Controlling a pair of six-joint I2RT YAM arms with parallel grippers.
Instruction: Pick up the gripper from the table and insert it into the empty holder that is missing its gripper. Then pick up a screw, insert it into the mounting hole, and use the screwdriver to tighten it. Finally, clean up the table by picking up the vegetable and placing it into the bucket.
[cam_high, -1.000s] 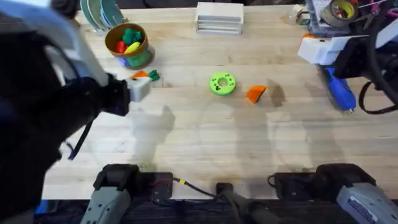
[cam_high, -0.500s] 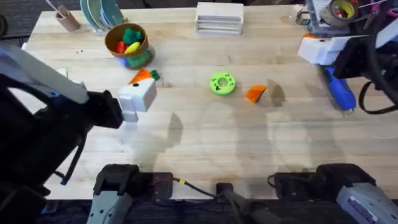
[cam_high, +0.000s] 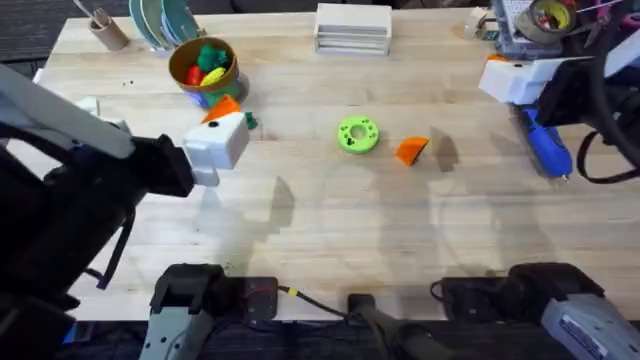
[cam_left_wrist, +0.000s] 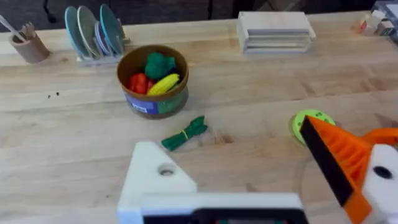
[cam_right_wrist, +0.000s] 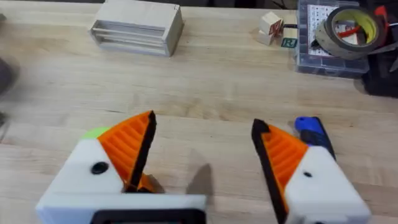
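Note:
My left gripper (cam_high: 222, 135) hovers just in front of the bucket (cam_high: 205, 70), open. One side is the bare white holder (cam_left_wrist: 155, 180); the other carries an orange finger (cam_left_wrist: 339, 155). The dark-green vegetable (cam_left_wrist: 185, 134) lies on the table between that gripper and the bucket (cam_left_wrist: 152, 81), partly hidden in the overhead view (cam_high: 249, 121). The loose orange gripper (cam_high: 411, 150) lies right of the green disc (cam_high: 357, 134). The blue screwdriver (cam_high: 545, 145) rests at the right, beside my open right gripper (cam_right_wrist: 202, 124), which holds nothing. A screw is too small to make out.
The bucket holds toy vegetables. A dish rack (cam_left_wrist: 93, 31) and a tan cup with sticks (cam_left_wrist: 28, 43) stand at the back left, and a white box (cam_high: 352, 27) at the back middle. A tape roll (cam_right_wrist: 348, 25) sits on a clear case at the back right.
The left arm has dropped away from the camera, uncovering the back-left corner. Its gripper has edged toward the bucket. The right arm has not moved.

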